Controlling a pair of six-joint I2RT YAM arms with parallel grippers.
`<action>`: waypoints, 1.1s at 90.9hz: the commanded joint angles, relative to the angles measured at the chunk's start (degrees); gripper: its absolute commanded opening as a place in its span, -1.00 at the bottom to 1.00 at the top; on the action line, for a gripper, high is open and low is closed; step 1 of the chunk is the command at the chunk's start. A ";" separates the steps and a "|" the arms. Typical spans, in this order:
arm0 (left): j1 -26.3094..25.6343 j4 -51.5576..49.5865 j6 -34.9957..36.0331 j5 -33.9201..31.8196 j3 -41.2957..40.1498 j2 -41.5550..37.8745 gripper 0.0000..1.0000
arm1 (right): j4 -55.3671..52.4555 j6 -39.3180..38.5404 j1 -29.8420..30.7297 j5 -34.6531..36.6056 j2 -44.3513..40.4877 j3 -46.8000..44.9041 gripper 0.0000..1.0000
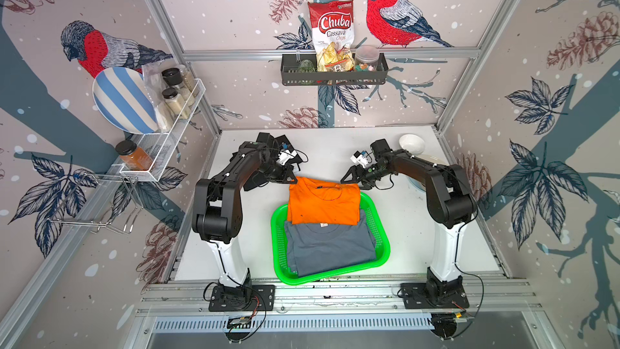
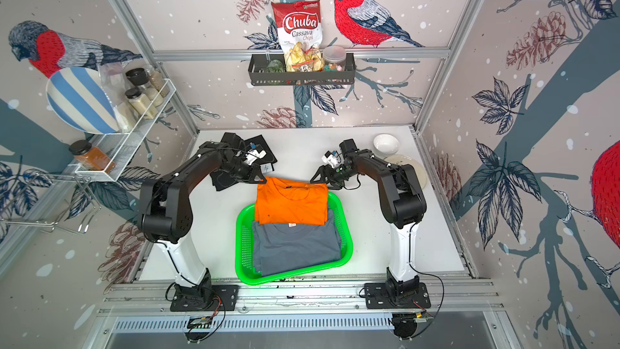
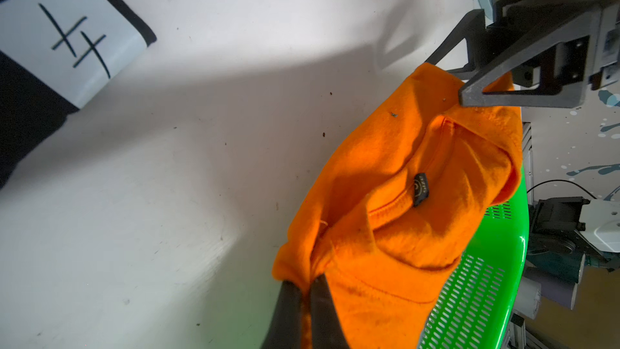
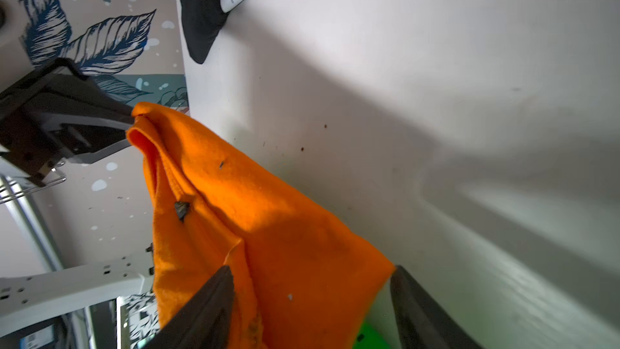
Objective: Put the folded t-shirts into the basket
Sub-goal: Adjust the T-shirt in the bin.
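Where the table (image 1: 419,229) comes nearest in both top views, low in the frame, sits the basket (image 1: 377,229). It is glossy bright green plastic, rectangular with rounded corners, and its walls are pierced by rows of small slots. The slate grey-blue t-shirt (image 1: 330,246) lies flat inside it, matte knit cloth with a small tan neck label (image 1: 323,224) too small to read. The orange t-shirt (image 1: 323,201) overlaps that shirt's far half, a fleecy bright rectangle, and its far edge reaches beyond the basket's far rim. Its dark neck label (image 3: 421,189) carries print I cannot make out.

At the orange shirt's far left corner, the left gripper (image 3: 307,288) has its dark fingers pressed together, pinching a bunched fold of the cloth. At the far right corner, the right gripper (image 4: 312,268) stands spread wide, with the corner of the shirt lying between its tapered fingers.

Further back, upper left of centre, the black t-shirt (image 2: 223,181) rests on the table outside the basket, partly under the left arm. Its white paper tag (image 3: 67,35) bears crossed pen strokes resembling a 4. A white glazed bowl (image 1: 411,144) sits at the table's far right corner.

Farthest, on the back wall, a black metal shelf (image 1: 335,77) holds a red-and-white bag (image 1: 330,35) reading "Chuba Cassava Chips" and a clear jar (image 1: 366,58).
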 commanded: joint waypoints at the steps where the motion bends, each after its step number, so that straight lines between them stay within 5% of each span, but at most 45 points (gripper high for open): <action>1: 0.37 0.57 0.74 0.89 -0.27 0.18 -1.00 | 1.38 1.26 -0.18 -9.55 -0.34 -0.82 0.48; 48: 1.35 0.89 0.73 1.70 -0.72 1.19 -1.00 | 21.34 16.69 -2.15 -15.82 -4.31 -9.47 0.40; 58: 1.35 0.80 0.81 1.64 -0.65 1.19 -1.00 | 21.36 16.84 -1.74 -16.08 -4.49 -9.01 0.20; 73: 1.32 0.46 1.05 1.91 -0.56 0.94 -1.00 | 22.74 18.43 -1.79 -15.53 -5.46 -8.58 -0.42; 100: 2.31 -1.73 0.71 7.00 -0.11 -1.09 -1.00 | 23.38 18.41 -1.65 -15.22 -8.78 -8.57 -1.00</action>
